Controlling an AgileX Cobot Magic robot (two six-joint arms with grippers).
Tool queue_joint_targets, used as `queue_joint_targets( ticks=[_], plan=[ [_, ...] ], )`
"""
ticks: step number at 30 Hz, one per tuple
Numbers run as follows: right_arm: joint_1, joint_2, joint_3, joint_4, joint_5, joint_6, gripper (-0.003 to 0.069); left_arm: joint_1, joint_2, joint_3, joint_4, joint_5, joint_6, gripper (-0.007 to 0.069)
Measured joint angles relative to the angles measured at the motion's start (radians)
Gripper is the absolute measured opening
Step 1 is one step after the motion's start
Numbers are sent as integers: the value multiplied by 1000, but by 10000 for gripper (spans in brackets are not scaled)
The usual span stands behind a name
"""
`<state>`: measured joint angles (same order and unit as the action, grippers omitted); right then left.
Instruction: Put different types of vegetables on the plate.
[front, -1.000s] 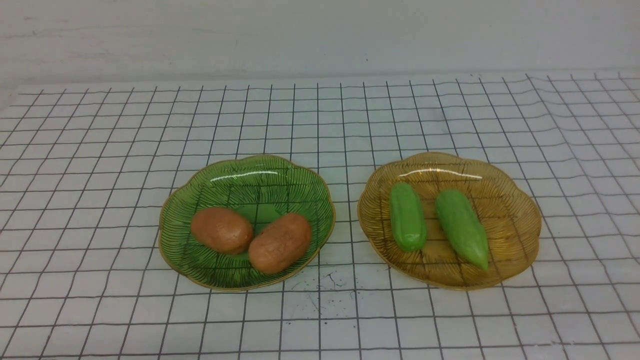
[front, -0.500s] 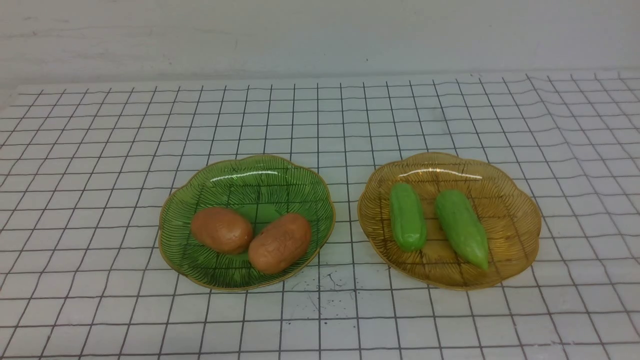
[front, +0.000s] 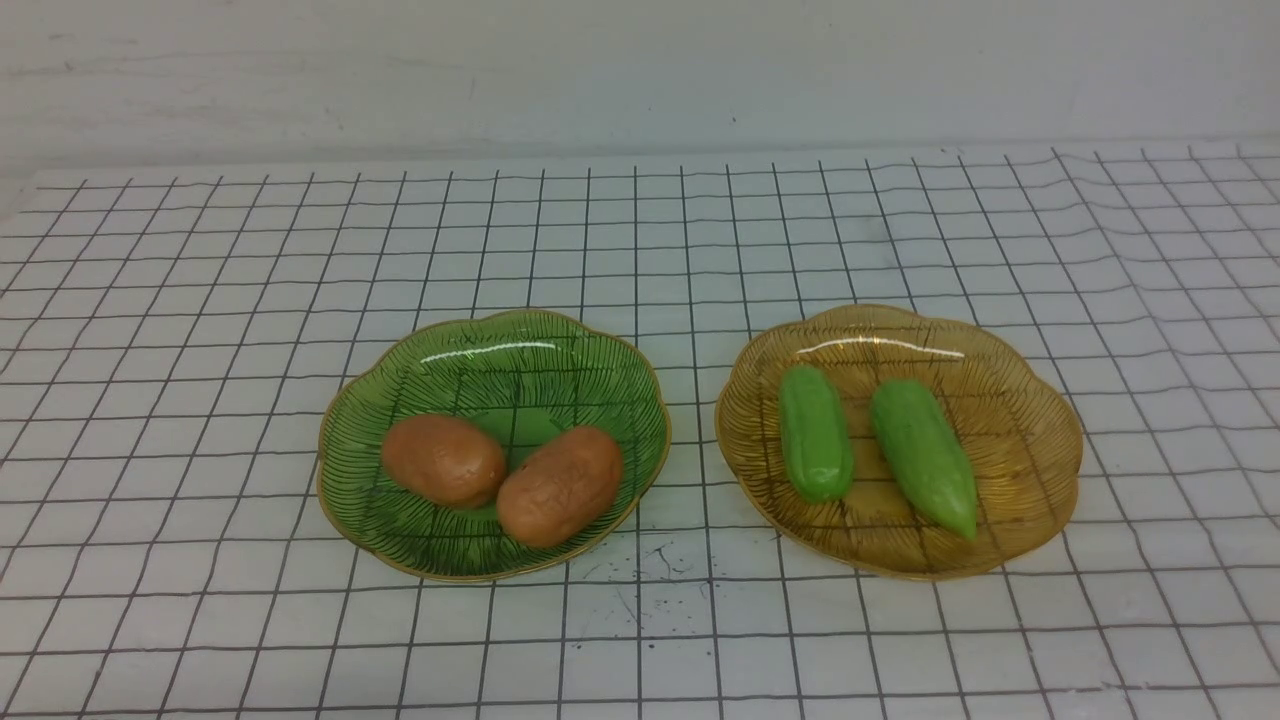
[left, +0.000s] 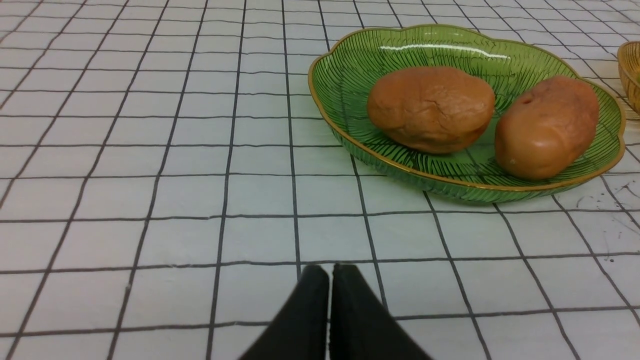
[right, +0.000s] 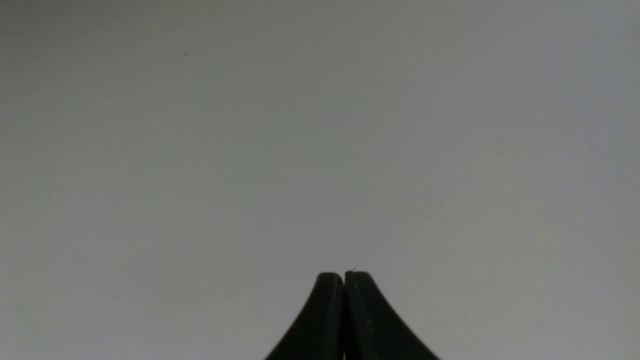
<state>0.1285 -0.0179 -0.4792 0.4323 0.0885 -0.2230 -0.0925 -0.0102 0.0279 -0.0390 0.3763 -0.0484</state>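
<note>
Vegetables all plated, sorting looks finished

From the front view we count four vegetables, and every one sits on a plate. The blunter green gourd (front: 816, 434) and the pointed green gourd (front: 924, 455) lie side by side, a little apart, in the amber plate (front: 1035, 450) on the right. In the green plate (front: 520, 345) on the left, two potatoes rest close together: one potato (front: 444, 461) nearer the outer side, the other potato (front: 560, 487) nearer the amber plate. We see no vegetable lying on the gridded cloth (front: 690, 640), and neither arm reaches into this view. Each plate holds a single kind, so we judge the placing to be done, with nothing left to carry.

Through the left wrist view we get the green plate again, with both potatoes well inside its gold rim, and just an edge of the amber plate beyond. The left gripper (left: 330, 272) has its jaws drawn together with nothing between them, over the cloth and clear of the plate. We read that as an arm with no more work to do.

By the right wrist view we can tell less about the food, since only a plain pale surface (right: 350, 150) shows behind the fingers. The right gripper (right: 343, 278) is closed too, its tips practically meeting, and it carries nothing. All that remains, we think, is to leave both arms at rest.
</note>
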Motion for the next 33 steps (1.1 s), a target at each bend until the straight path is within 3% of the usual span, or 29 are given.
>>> queue_joint_targets(
  ticks=[20, 27, 33],
  plan=[
    [0, 0, 0, -5, 0, -8, -15, 0, 0, 0, 0, 4, 0, -8],
    [0, 0, 17, -149, 68, -141, -15, 0, 0, 0, 0, 5, 0, -8],
    [-1, 0, 155, -300, 108, -147, -15, 0, 0, 0, 0, 5, 0, -8]
  ],
)
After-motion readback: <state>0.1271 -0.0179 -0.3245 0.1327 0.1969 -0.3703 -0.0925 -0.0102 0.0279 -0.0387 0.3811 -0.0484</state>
